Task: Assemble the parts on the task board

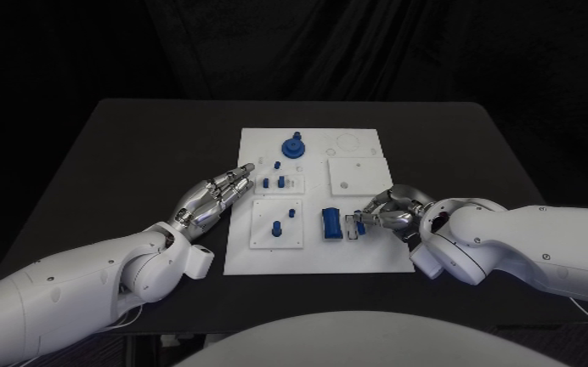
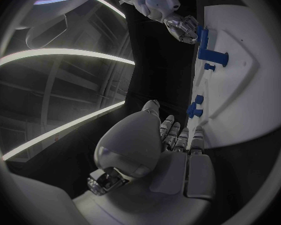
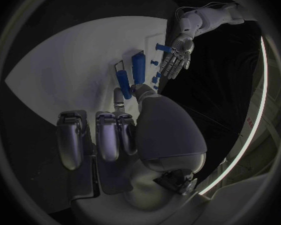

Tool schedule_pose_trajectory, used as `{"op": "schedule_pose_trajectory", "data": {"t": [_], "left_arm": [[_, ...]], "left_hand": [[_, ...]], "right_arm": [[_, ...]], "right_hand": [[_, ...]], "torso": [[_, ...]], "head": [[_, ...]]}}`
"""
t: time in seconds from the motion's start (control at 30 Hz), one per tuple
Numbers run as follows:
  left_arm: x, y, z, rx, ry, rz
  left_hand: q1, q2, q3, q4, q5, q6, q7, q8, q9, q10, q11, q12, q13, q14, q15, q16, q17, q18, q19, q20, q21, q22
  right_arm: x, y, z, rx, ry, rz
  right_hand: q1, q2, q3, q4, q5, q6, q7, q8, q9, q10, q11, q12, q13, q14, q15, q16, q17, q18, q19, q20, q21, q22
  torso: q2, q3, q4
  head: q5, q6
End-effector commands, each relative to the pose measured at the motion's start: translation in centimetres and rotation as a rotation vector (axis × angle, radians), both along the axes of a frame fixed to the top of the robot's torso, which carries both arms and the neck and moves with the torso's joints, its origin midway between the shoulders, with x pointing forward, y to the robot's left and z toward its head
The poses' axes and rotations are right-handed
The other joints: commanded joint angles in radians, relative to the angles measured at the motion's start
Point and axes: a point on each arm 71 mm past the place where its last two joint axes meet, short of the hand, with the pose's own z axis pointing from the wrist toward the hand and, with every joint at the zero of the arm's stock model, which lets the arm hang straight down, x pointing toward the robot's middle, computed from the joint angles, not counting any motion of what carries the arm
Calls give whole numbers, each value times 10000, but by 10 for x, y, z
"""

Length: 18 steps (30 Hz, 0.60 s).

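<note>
On the white rectangular task board (image 1: 368,261), a blue oblong block (image 1: 332,223) lies flat near its front edge. The right hand (image 1: 390,212) pinches a small blue piece (image 1: 357,227) beside that block. The left hand (image 1: 211,197) hovers at the board's edge, fingers (image 1: 240,174) released and straight.

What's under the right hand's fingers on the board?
The right hand is beside a blue rectangular block on the white task board. A small blue piece sits at its fingers; contact is hidden.
</note>
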Motion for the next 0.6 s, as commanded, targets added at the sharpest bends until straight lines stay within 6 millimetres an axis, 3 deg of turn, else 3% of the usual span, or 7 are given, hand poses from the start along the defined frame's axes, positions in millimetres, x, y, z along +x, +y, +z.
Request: {"op": "schedule_pose_trajectory", "data": {"t": [0.03, 0.13, 0.23, 0.47, 0.6], "left_arm": [[0, -2, 3, -360, -272, -23], [0, -2, 3, -365, -271, -31], [0, -2, 3, -367, -266, -38], [0, -3, 3, -375, -260, -54], [0, -3, 3, -380, -259, -61]], "left_hand": [[79, 4, 63, -13, -43, 62, 11, 45, 4, 29, 75, 52, 15, 14, 50, -36, -17, 193, 13, 54, 30, 13], [79, 4, 63, -13, -43, 62, 11, 45, 4, 29, 75, 52, 15, 14, 50, -36, -17, 193, 13, 54, 30, 13], [87, 3, 73, -17, -66, 56, 22, 43, 3, 34, 82, 48, 13, 14, 57, -36, -17, 190, 13, 59, 31, 13], [87, 3, 73, -17, -66, 56, 22, 43, 3, 34, 82, 48, 13, 14, 57, -36, -17, 190, 13, 59, 31, 13], [87, 3, 73, -17, -66, 56, 22, 43, 3, 34, 82, 48, 13, 14, 57, -36, -17, 190, 13, 59, 31, 13]], "right_arm": [[1, 0, -1, -63, 58, -118], [1, 1, -3, -200, 203, 19], [1, 2, -4, -299, 353, 124], [1, 3, -7, -423, 592, 228], [1, 4, -8, -459, 664, 258]], "right_hand": [[-135, -26, -46, 90, -205, 438, -388, -96, 19, 1040, -60, 26, 2634, 1055, -34, 61, 2627, -77, 1054, -37, 62, 2628], [-231, -46, -116, 159, -569, 407, -370, -197, 26, 1040, -46, 26, 2634, 1055, -9, 61, 2627, -77, 1054, -16, 62, 2628], [-289, -62, -163, 201, -729, 394, -355, -254, 31, 1040, -35, 26, 2634, 1055, 5, 61, 2627, -76, 1052, -4, 58, 2626], [-374, -65, -238, 268, -1009, 413, -345, -328, 50, 1040, -23, 26, 2634, 1055, 21, 61, 2627, -66, 1034, 15, 30, 2614], [-450, -56, -314, 331, -1319, 433, -338, -389, 69, 1040, -15, 26, 2634, 1055, 30, 61, 2627, -63, 1027, 26, 19, 2609]], "torso": [[3, 1, 6], [4, 3, 6], [10, 6, -22], [1, 4, 13], [1, 3, -13]], "head": [[-14, -1], [2, -1], [37, -1], [-1, -1], [33, -1]]}}
